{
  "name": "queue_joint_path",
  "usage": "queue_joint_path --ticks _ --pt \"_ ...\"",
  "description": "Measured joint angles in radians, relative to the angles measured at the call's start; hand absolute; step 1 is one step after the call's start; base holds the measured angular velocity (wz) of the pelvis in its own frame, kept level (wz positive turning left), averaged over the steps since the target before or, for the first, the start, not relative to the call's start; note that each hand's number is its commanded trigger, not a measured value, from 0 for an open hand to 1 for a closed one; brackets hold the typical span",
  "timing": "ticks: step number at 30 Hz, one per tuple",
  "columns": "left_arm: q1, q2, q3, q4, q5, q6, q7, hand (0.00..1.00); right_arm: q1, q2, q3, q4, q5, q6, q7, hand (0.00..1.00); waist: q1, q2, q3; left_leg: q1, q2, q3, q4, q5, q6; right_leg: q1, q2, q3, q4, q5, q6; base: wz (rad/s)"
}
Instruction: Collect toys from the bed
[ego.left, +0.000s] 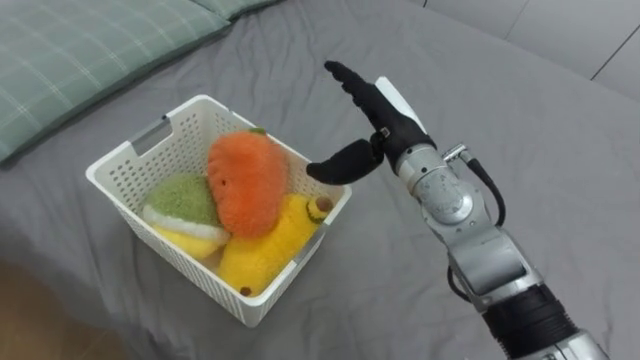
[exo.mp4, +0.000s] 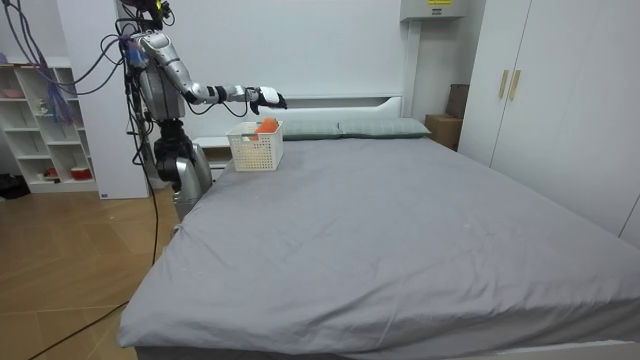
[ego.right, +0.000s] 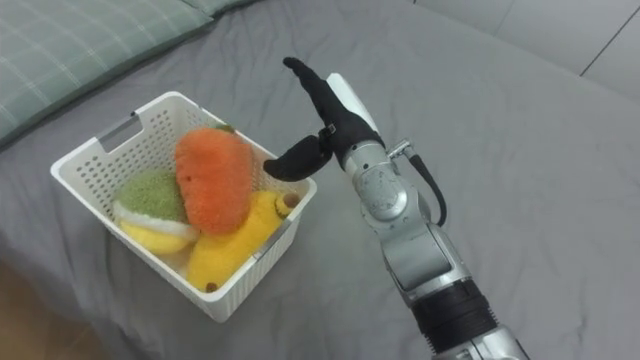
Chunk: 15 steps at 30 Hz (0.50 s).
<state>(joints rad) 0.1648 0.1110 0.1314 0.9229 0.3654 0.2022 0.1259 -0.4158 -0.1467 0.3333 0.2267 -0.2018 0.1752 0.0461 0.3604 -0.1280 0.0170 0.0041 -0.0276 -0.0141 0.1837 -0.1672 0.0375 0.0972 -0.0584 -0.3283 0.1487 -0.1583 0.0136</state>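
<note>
A home bedroom: a wide bed (exo.mp4: 400, 230) (pillows (exo.mp4: 380, 127) at its head) beside tall white wardrobes (exo.mp4: 560, 90).

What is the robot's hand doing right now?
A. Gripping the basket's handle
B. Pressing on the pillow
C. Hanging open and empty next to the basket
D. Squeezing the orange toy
C: the right hand has its fingers straight and holds nothing, just beside the rim of the white basket, in which the orange toy lies.
</note>
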Motion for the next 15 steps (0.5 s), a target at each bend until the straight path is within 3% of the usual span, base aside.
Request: queue_joint_path --ticks 15 --pt "0.000 0.002 -0.017 -0.040 0.000 -0.006 0.000 0.00 0.000 -0.013 0.000 0.005 0.016 -0.001 -0.012 0.00 -0.004 -0.005 -0.0004 0.006 0.000 0.002 -0.001 0.000 0.000 0.005 0.000 -0.003 0.000 0.000 0.000 0.00"
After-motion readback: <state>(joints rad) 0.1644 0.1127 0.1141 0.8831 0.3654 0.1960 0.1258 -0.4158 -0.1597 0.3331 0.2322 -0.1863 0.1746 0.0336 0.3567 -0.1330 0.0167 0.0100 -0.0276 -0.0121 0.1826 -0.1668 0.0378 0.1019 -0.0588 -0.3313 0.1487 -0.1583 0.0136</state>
